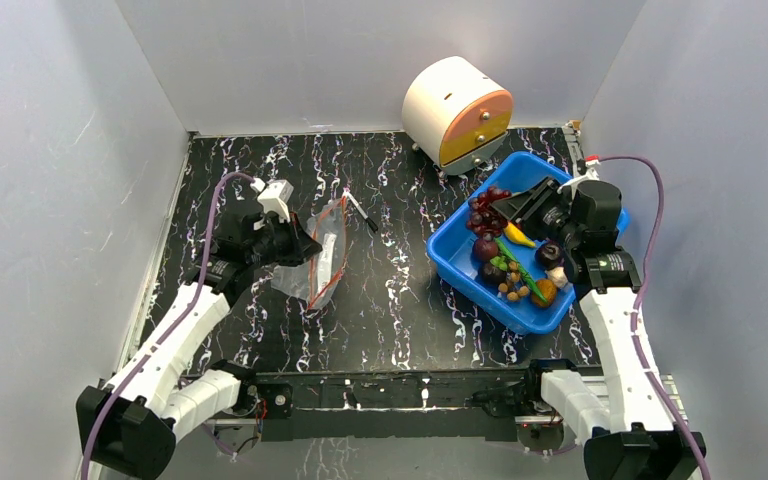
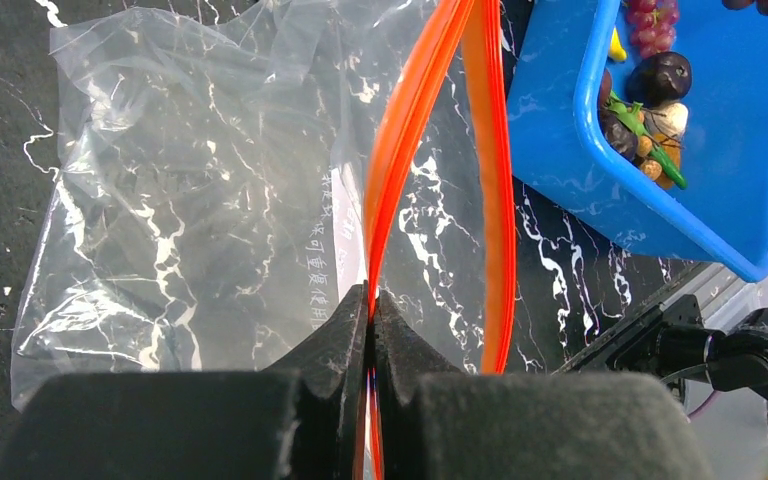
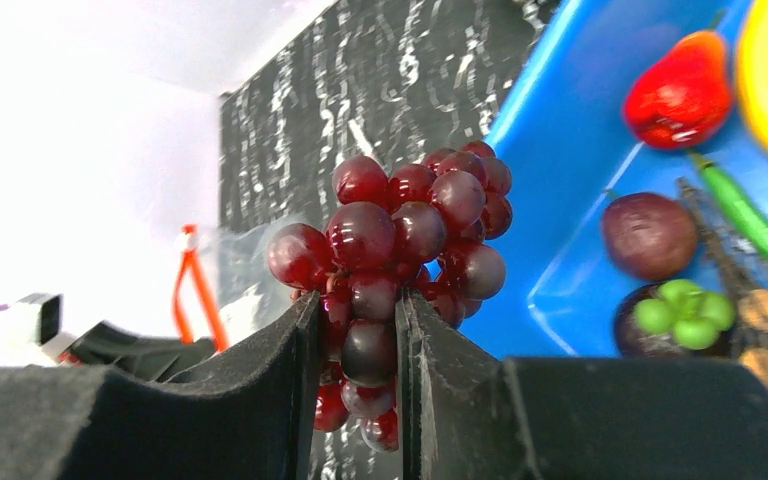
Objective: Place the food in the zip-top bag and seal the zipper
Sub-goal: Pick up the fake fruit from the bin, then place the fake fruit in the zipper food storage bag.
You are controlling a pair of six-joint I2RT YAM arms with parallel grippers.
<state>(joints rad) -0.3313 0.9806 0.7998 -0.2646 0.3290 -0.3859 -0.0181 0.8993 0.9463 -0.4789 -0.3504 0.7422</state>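
Zip-top bag point(image 1: 326, 258) hangs above the table point(image 1: 400, 310), left of centre. Left gripper point(image 2: 372, 300) is pinched tight on one lip of the zipper point(image 2: 412, 130); the other lip bows away, so the mouth gapes. Farther right, right gripper point(image 3: 358, 312) clamps a grape bunch point(image 3: 405, 230) above the blue bin point(image 1: 457, 268). Likely step: carry grapes to bag. Hold the lip high and taut, enter between the orange lips, release only once the bunch is inside.
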